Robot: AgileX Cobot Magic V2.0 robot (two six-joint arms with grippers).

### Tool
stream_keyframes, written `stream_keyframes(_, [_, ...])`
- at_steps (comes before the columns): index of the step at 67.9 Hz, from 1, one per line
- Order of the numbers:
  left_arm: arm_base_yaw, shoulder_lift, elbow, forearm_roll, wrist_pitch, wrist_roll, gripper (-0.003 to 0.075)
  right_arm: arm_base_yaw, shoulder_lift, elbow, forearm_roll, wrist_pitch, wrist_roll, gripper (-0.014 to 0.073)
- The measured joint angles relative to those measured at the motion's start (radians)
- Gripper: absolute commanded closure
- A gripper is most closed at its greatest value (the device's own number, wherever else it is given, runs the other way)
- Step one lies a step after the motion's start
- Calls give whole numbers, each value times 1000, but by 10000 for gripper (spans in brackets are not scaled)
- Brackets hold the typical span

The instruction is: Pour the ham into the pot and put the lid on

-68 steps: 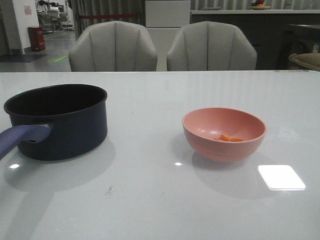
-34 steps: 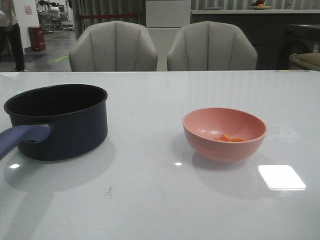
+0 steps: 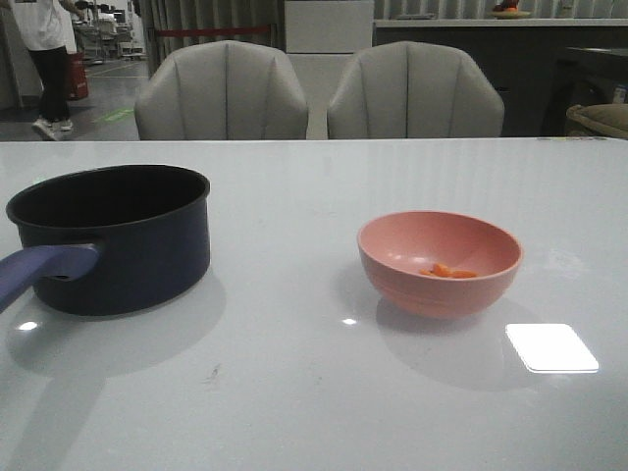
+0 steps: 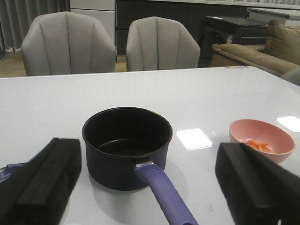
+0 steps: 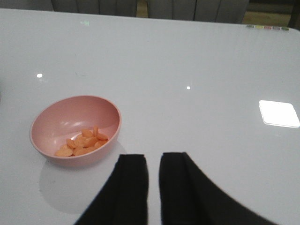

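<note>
The dark navy pot (image 3: 108, 235) stands on the left of the white table, its blue-purple handle (image 3: 44, 267) pointing toward me. It is empty inside in the left wrist view (image 4: 126, 140). The ham (image 3: 447, 271) lies as small orange pieces in the pink bowl (image 3: 439, 263) on the right, and also shows in the right wrist view (image 5: 84, 143). My left gripper (image 4: 147, 154) is wide open and empty, above the table just short of the pot's handle (image 4: 164, 192). My right gripper (image 5: 153, 161) is shut but for a narrow slit, empty, beside the bowl (image 5: 75, 129). The lid is partly in view at the left edge of the left wrist view.
Two grey chairs (image 3: 319, 93) stand behind the table's far edge. A person (image 3: 44, 59) stands in the room at the far back left. Bright light reflections (image 3: 551, 347) lie on the glossy tabletop.
A person has walked into view at the far back left. The pot, the bowl and the ham have not moved.
</note>
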Motion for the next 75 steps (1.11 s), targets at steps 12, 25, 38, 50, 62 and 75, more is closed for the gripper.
stream_keyframes(12, [0, 0, 0, 0, -2, 0, 103, 0, 224, -93, 61, 25, 0, 89])
stream_keyframes(25, [0, 0, 0, 0, -2, 0, 103, 12, 482, -217, 162, 42, 0, 90])
stream_keyframes(38, [0, 0, 0, 0, -2, 0, 103, 69, 746, -366, 181, 45, 0, 90])
stream_keyframes(50, [0, 0, 0, 0, -2, 0, 103, 95, 1001, -525, 182, 75, 2, 91])
stream_keyframes(62, [0, 0, 0, 0, -2, 0, 103, 93, 1207, -634, 182, 81, 2, 92])
stream_keyframes(75, [0, 0, 0, 0, -2, 0, 103, 75, 1336, -690, 182, 93, 2, 193])
